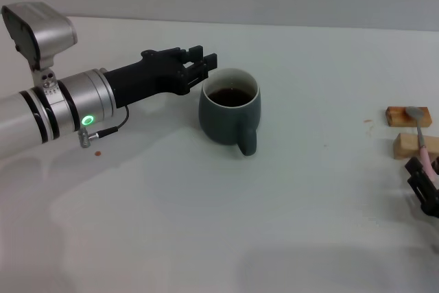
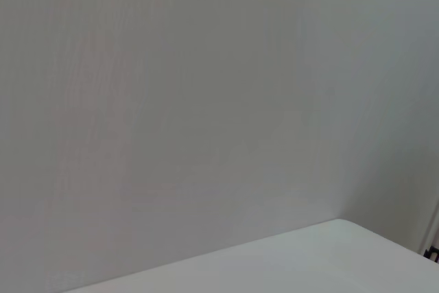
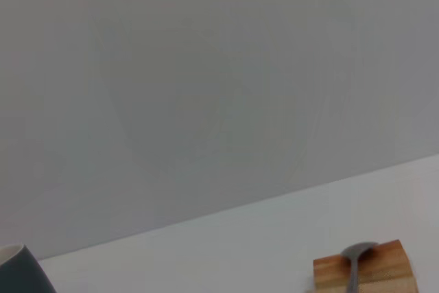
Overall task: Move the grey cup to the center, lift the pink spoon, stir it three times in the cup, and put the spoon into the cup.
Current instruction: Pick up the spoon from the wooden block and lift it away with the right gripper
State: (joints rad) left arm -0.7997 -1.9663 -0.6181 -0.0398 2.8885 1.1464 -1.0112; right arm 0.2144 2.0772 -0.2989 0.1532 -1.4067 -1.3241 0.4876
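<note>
Grey-blue ceramic mug (image 1: 230,114), heavy and sloshy: our left gripper (image 1: 204,68), jaws partly open, is just beside its rim. Right jaws: cannot tell.

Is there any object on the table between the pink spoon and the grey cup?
Nothing visible. The pink spoon lies across two wooden blocks at the right gripper; only bare table separates it from the grey cup.

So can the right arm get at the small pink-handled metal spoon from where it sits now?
Probably yes: the right gripper sits right at the handle end of the pink spoon, which lies raised across two tan wooden blocks with nothing between.
</note>
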